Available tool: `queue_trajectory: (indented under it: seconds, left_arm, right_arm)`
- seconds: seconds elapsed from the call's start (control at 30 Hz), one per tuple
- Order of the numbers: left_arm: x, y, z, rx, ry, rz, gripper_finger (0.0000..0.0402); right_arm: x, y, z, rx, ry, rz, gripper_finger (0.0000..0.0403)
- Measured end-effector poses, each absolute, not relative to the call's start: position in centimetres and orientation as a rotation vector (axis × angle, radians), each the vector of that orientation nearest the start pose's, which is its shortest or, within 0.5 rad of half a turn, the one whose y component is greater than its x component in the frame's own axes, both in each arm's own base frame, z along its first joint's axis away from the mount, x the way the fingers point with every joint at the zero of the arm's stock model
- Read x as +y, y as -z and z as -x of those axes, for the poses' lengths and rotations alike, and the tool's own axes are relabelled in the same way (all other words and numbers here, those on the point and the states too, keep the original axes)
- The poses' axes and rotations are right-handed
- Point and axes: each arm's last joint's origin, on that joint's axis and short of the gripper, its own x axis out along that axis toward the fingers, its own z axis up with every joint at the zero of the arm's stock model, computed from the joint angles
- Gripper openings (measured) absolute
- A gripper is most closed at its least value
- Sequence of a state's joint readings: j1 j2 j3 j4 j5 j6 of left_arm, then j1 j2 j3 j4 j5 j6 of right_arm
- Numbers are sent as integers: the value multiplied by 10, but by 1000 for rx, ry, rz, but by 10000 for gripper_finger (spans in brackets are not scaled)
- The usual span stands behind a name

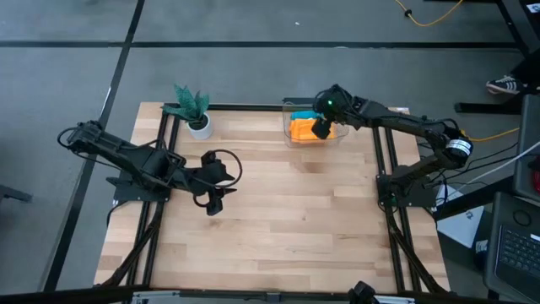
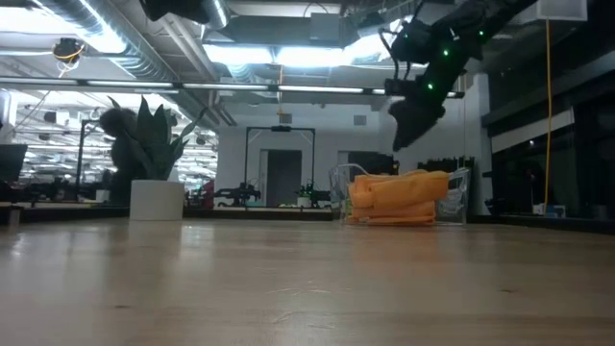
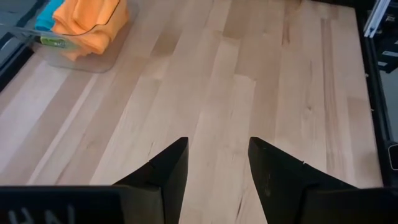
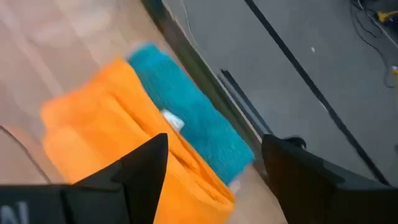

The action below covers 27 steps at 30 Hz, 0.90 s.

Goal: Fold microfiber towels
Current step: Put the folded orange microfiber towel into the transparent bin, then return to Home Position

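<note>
A stack of folded orange microfiber towels point(image 2: 399, 197) lies in a clear plastic bin point(image 1: 289, 139) at the table's far right. A teal-blue towel point(image 4: 186, 124) lies beside the orange ones point(image 4: 106, 130), on the side toward the table's far edge. My right gripper point(image 1: 321, 129) hangs open just above the stack point(image 2: 413, 125), pointing slantwise down, and its fingers touch nothing. My left gripper point(image 1: 213, 204) stands open over bare wood left of the table's middle, with only the tabletop between its fingers point(image 3: 217, 168).
A small green plant in a white pot point(image 1: 196, 114) stands at the far edge, left of the bin. The light wooden tabletop point(image 1: 287, 219) stretches bare across the middle and near side. Dark frame rails run along the table's left and right sides.
</note>
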<state>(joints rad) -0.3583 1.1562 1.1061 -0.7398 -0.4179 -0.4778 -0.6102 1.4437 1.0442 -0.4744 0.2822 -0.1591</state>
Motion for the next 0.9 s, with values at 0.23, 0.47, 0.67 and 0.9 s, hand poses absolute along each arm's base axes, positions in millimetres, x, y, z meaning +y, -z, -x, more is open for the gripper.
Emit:
queue_trajectory:
  seconds: [0.23, 0.47, 0.67, 0.9]
  left_arm:
    - [-69, -325, -217, 702, -228, 153, 162]
    - [-69, -325, -217, 706, -229, 151, 162]
    - [-69, -325, -217, 706, -229, 152, 162]
    - [-69, -325, -217, 707, -225, 140, 162]
  right_arm:
    - [-175, -224, -236, 1050, 758, -105, 261]
    - [-175, -184, -237, 1175, 744, -153, 261]
    - [-175, -182, -240, 1206, 732, -154, 261]
    - [-172, -244, -252, 1159, 718, -131, 261]
